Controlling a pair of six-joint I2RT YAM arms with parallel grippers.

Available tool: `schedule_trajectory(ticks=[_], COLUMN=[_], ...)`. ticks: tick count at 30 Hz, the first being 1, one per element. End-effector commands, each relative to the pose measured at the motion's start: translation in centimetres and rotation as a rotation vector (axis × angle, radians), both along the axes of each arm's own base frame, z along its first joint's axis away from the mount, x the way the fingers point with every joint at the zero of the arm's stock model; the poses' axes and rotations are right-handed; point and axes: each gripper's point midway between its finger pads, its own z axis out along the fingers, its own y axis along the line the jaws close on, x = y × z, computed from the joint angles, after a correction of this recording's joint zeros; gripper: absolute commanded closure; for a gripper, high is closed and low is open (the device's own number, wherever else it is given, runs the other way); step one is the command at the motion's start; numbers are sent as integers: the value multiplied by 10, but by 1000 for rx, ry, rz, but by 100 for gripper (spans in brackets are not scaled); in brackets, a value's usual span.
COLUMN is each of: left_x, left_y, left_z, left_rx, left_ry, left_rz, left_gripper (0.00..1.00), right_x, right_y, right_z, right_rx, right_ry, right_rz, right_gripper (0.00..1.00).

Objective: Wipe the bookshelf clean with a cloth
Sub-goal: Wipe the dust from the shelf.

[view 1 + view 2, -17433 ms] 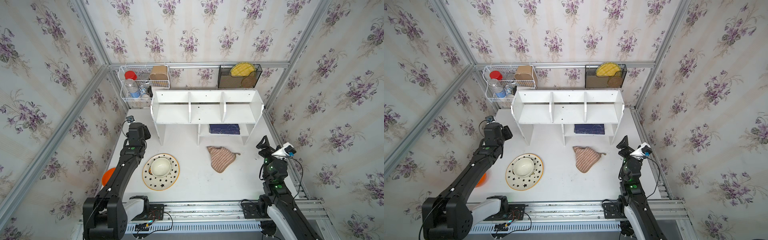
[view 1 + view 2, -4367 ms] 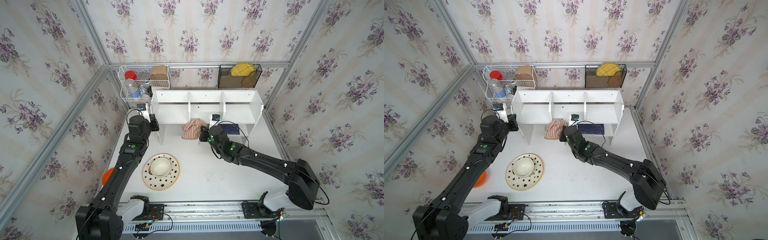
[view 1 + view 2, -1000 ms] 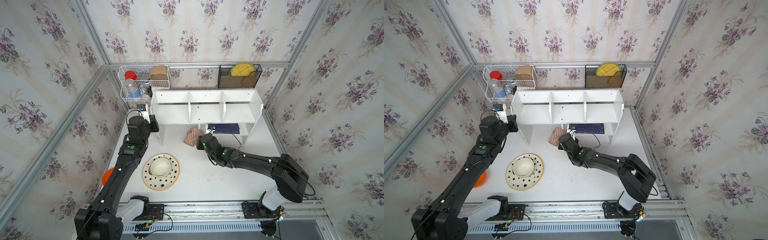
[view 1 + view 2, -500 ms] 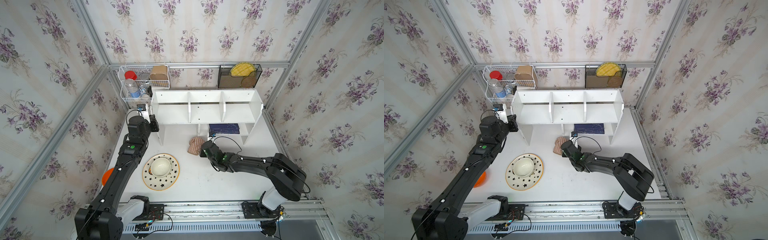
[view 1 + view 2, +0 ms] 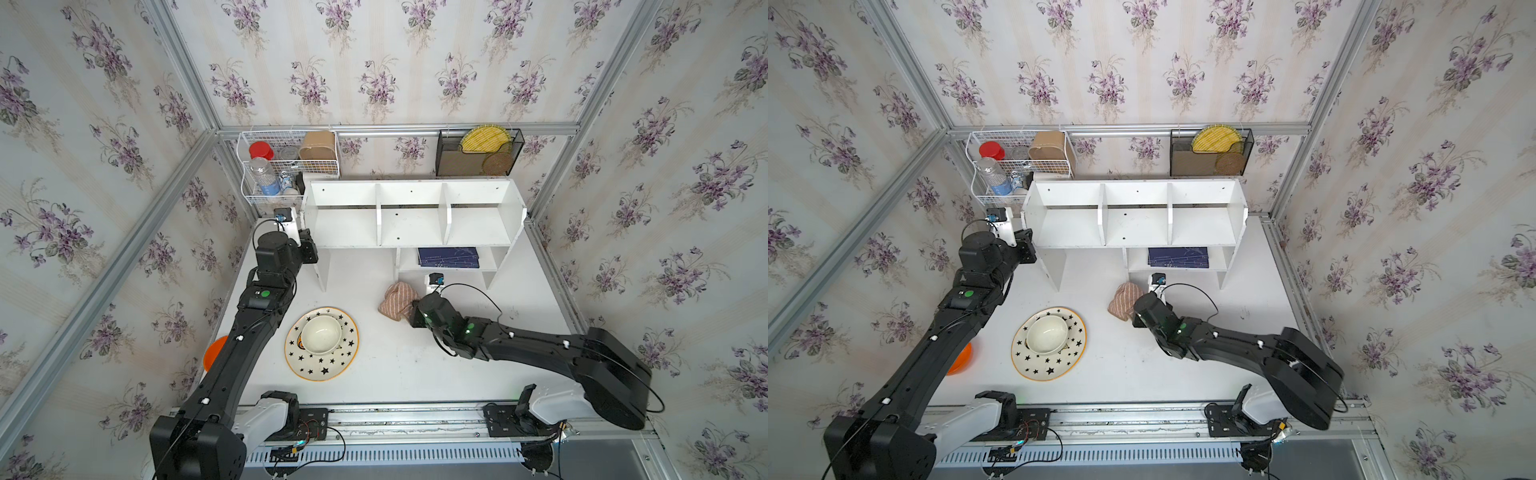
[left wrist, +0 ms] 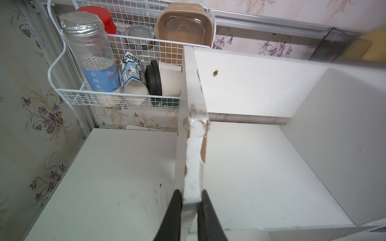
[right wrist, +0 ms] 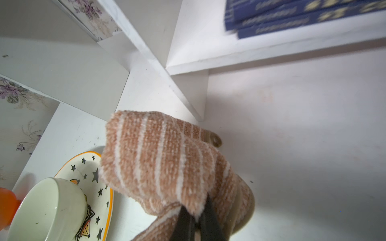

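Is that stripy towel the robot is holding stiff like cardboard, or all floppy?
Probably floppy: the cloth droops in folds around the right end effector pinching it. Its surface looks fluffy, so likely light and not slippery. Pushed along the table, it would probably bunch up.

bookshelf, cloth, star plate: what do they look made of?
bookshelf: likely pressed wood board under a matte white coat; the chipped edge bares a brown core.
cloth: soft pile fabric, terry or chenille by the look; fuzzy tan-pink surface with pale stripes.
plate: probably glazed ceramic; smooth white surface, printed black stars, orange rim.
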Motion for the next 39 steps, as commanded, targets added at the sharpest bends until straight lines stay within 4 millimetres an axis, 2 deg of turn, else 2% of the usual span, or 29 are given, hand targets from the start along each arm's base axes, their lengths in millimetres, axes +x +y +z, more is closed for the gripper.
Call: schedule_trajectory(ticks=[1, 5, 8, 12, 15, 17, 19, 21, 24, 25, 27, 31, 35, 37, 39], left_x=[-1, -2, -1, -2, -2, -2, -2, -2, -2, -2, -3, -3, -2, -2, -1], left_y=[-10, -9, -10, -10, -10, -10, -10, -11, -10, -9, -9, -8, -10, -10, -10], left_z=[-3, -1, -1, -1, -1, -1, -1, -1, -1, -1, 0, 0, -1, -2, -1], left_rx=[-49, -48, -52, -51, -50, -49, -48, -50, -44, -42, -40, -39, -46, -47, -47], left_ry=[14, 8, 8, 7, 7, 7, 8, 8, 8, 7, 3, 2, 6, 9, 8], left_rz=[-43, -44, -47, -46, -48, -47, -46, -50, -47, -45, -44, -41, -49, -50, -50], left_gripper=[100, 100, 100, 100, 100, 100, 100, 100, 100, 100, 100, 100, 100, 100, 100], right_x=[-7, -3, 15, 48, 80, 99, 118, 138, 162, 167, 173, 171, 158, 153, 151], right_y=[-56, -121, -153, -172, -186, -184, -184, -187, -187, -188, -194, -186, -179, -178, -176], right_z=[15, 59, 96, 139, 170, 188, 197, 191, 163, 153, 137, 125, 135, 133, 123], right_rx=[-125, -201, -209, -248, -232, -223, -233, -245, -243, -246, -254, -227, -164, -157, -159], right_ry=[-29, -51, -68, -96, -111, -131, -137, -107, -43, -25, 15, 43, 4, 0, 22], right_rz=[-142, -302, -373, -448, -507, -507, -520, -523, -507, -505, -512, -451, -401, -391, -376], right_gripper=[100, 100, 100, 100, 100, 100, 100, 100, 100, 97, 84, 56, 36, 29, 24])
